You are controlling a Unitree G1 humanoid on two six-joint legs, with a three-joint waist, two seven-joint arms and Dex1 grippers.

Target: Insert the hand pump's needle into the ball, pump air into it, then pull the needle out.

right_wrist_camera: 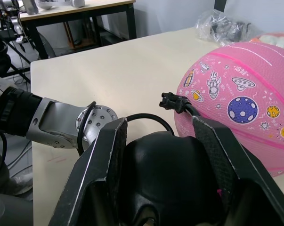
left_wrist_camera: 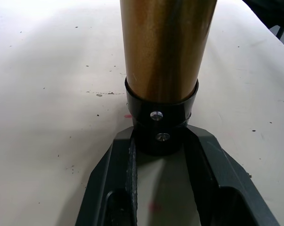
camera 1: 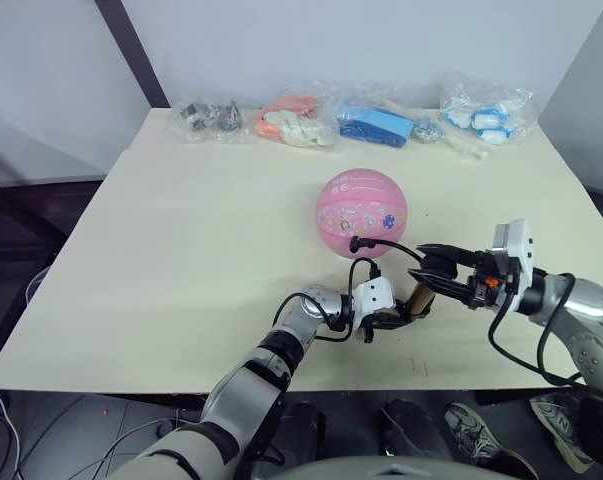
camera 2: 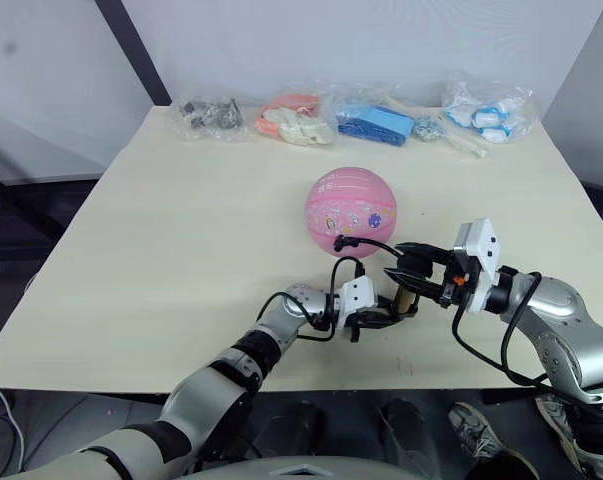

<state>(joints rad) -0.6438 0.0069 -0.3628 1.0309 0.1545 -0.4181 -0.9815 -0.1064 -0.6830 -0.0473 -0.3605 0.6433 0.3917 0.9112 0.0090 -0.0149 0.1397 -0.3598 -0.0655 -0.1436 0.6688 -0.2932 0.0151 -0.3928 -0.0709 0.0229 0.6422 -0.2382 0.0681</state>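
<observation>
L gripper (camera 1: 406,312) clamps the hand pump (left_wrist_camera: 163,52) at its lower cap; R gripper (camera 1: 433,270) grips the T-handle (right_wrist_camera: 172,183). Needle fitting (right_wrist_camera: 172,100) on the hose sits against the near side of the ball (camera 1: 362,213), ball just beyond both grippers, pump axis running L gripper to R

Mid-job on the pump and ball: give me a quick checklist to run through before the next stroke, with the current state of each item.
1. Left gripper clamps the hand pump at its lower black cap: ok.
2. Right gripper closed around the black handle: ok.
3. Hose runs from the pump to the ball without a kink: ok.
4. Needle seated in the ball's valve: cannot tell; the fitting sits at the ball's side.
5. Ball resting on the table, apart from the bags at the far edge: ok.
</observation>
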